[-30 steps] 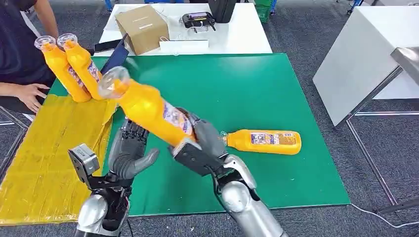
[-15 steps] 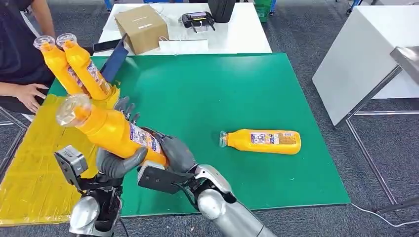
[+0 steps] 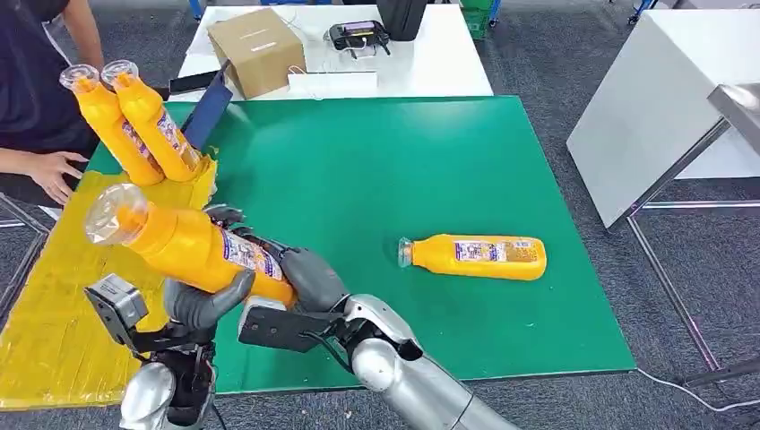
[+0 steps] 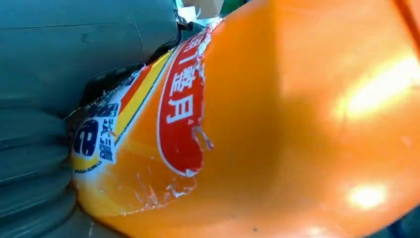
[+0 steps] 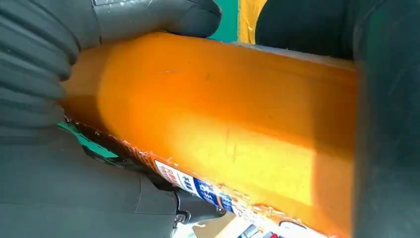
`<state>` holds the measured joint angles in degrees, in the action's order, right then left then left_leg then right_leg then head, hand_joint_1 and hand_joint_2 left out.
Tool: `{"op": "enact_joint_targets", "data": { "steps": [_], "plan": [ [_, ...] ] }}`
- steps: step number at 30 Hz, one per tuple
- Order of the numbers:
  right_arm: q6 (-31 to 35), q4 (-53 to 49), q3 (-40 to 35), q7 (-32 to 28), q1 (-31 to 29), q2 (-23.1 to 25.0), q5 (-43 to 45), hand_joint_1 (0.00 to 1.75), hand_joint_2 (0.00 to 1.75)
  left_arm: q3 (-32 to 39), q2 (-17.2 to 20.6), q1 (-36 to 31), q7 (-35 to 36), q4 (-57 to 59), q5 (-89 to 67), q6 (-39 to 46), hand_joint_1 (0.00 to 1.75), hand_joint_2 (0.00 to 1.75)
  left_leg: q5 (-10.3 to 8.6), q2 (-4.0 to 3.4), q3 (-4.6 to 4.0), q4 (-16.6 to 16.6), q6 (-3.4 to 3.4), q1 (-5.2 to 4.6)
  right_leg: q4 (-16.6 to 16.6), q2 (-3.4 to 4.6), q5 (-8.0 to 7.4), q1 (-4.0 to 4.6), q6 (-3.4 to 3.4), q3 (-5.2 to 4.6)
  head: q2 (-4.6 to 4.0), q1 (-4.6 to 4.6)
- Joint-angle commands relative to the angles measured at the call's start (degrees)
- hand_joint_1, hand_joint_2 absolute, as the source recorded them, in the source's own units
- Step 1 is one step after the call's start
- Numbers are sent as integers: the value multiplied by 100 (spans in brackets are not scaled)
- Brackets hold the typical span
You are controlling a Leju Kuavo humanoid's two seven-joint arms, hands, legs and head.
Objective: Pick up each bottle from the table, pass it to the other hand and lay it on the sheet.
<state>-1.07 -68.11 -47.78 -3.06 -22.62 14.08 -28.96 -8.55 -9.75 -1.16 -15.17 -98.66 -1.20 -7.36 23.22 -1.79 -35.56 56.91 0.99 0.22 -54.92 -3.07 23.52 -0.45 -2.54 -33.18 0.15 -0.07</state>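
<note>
Gripping the orange bottle from both sides, I have my right hand wrapped around its base end and my left hand closed under its labelled middle, thumb curled over the front. It hangs tilted above the near left edge of the green counter, cap end raised and pointing out over the yellow sheet. My right wrist view shows my fingers pressed against the orange wall, and the left wrist view shows the red label close against my palm. A second orange bottle lies on its side on the counter, well apart to my right. Two more bottles lean together at the sheet's far corner, near a person's hand. Beyond the green counter, a cardboard box sits on a white table.
</note>
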Motion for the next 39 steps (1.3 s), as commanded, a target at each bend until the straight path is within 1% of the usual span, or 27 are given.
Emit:
{"op": "enact_joint_targets", "data": {
  "steps": [1,4,5,6,7,8,9,10,11,12,13,15,18,19,20,21,22,23,25,26,28,29,32,33,35,39],
  "plan": [
    [-45,268,-505,103,181,-232,-127,175,175,-292,9,-623,-156,81,-614,202,175,175,4,41,20,-2,-5,8,5,-10,13,3,8,33,0,0],
    [74,114,-184,204,272,-280,-189,175,175,-203,31,-682,-147,170,-923,306,175,175,-1,31,9,-4,-3,7,7,-10,5,4,4,18,0,0],
    [216,21,-64,283,366,-269,-308,175,175,-158,39,-699,-174,206,-1082,401,175,175,6,48,26,-3,-6,8,4,-11,16,2,8,38,0,0],
    [248,-138,36,377,503,-245,-517,119,175,-110,72,-719,-82,271,-1449,566,175,175,1,41,15,-4,-4,7,6,-14,10,3,5,27,0,0],
    [297,-315,162,463,604,-250,-640,0,175,-32,115,-781,9,435,-1677,609,175,175,-2,37,13,-7,-4,5,7,-15,8,2,5,21,0,0],
    [278,-404,270,547,632,-258,-642,0,175,67,135,-835,96,622,-1878,672,175,175,3,53,24,-6,-6,6,6,-20,17,1,7,37,0,-2],
    [268,-474,338,561,611,-300,-662,0,175,135,185,-919,183,857,-2191,772,175,175,0,46,21,-8,-4,5,8,-18,12,1,6,31,0,2],
    [271,-581,476,553,593,-357,-669,0,175,317,218,-1025,110,1157,-2545,997,175,175,-4,33,12,-8,-3,2,7,-15,5,0,4,20,0,0],
    [279,-693,597,556,604,-403,-670,0,175,414,292,-1123,153,1406,-2870,1078,175,175,1,49,31,-9,-5,2,6,-16,14,-3,7,42,0,0],
    [258,-794,681,547,586,-479,-657,0,175,659,290,-1209,123,1618,-2891,1179,175,175,-2,35,24,-10,-4,0,6,-8,7,-4,6,31,0,2],
    [232,-950,804,548,577,-584,-665,0,175,858,407,-1354,194,1951,-3284,1264,175,175,-3,26,19,-8,-4,1,5,-1,4,-2,5,25,0,0],
    [179,-1298,1031,525,659,-824,-668,0,175,1092,546,-1507,-24,2357,-4297,1913,175,175,-5,40,24,-10,-5,-1,4,-8,6,-5,7,33,0,0],
    [111,-1383,1099,479,727,-857,-673,0,175,1182,485,-1488,-104,2336,-4352,1882,175,175,-3,28,21,-9,-4,0,5,2,3,-3,5,28,0,0],
    [122,-1387,1098,477,730,-867,-691,0,175,1092,574,-1486,85,2350,-4796,2039,175,175,-3,22,15,-8,-3,0,3,1,2,-2,3,21,0,-2],
    [159,-1477,1116,486,740,-974,-725,0,175,1027,666,-1485,309,2433,-5465,2394,175,175,3,29,24,-3,-5,2,0,5,9,-2,5,32,0,0],
    [162,-1678,1211,499,805,-1180,-718,0,175,1010,793,-1500,377,2667,-5929,2558,175,175,-1,30,18,-6,-3,1,2,-3,6,-2,3,26,0,0],
    [154,-1807,1355,532,860,-1363,-662,0,175,814,1088,-1549,875,3050,-7047,2563,175,175,-3,25,15,-8,-2,0,2,-5,4,-3,1,24,0,2],
    [110,-1929,1555,521,895,-1608,-568,0,175,738,1257,-1635,1068,3553,-7540,2518,175,175,4,33,32,-8,-4,1,4,2,11,-4,4,43,0,0],
    [19,-2066,1889,492,1005,-1921,-488,0,175,586,1495,-1777,1438,4408,-8405,2805,175,175,-4,31,28,-16,-2,-5,7,-8,4,-8,1,37,0,0],
    [-35,-2107,2028,451,1062,-2032,-465,0,175,590,1563,-1848,1461,4784,-8532,2839,175,175,-4,51,46,-24,-3,-8,12,-18,11,-13,3,59,0,2],
    [-99,-2192,2298,430,1196,-2287,-547,0,175,556,1747,-1965,1701,5502,-8880,2764,175,175,-6,34,31,-18,-2,-10,10,-11,4,-14,1,40,0,2],
    [-139,-2208,2428,433,1236,-2369,-582,0,175,420,1869,-2033,1833,5807,-8880,2755,175,175,-1,40,45,-18,-4,-9,10,-4,8,-14,5,54,0,0],
    [-190,-2206,2480,411,1231,-2359,-581,0,175,411,1895,-2072,1828,5924,-8880,2819,175,175,-3,24,15,-8,-2,-12,1,-3,3,-14,1,20,0,0],
    [-198,-2208,2465,413,1224,-2340,-586,0,175,412,1885,-2083,1829,5925,-8880,2812,175,175,2,28,25,-7,-5,-10,-1,3,8,-14,4,30,0,2],
    [-210,-2207,2433,428,1213,-2311,-607,0,175,411,1864,-2100,1831,5910,-8880,2794,175,175,-1,16,18,-7,-4,-15,-4,5,4,-18,2,22,0,-4],
    [-210,-2207,2433,428,1213,-2311,-607,0,175,411,1864,-2100,1831,5910,-8880,2794,175,175,5,17,49,-8,-12,-14,-10,22,7,-19,9,51,0,-2]
  ]
}}
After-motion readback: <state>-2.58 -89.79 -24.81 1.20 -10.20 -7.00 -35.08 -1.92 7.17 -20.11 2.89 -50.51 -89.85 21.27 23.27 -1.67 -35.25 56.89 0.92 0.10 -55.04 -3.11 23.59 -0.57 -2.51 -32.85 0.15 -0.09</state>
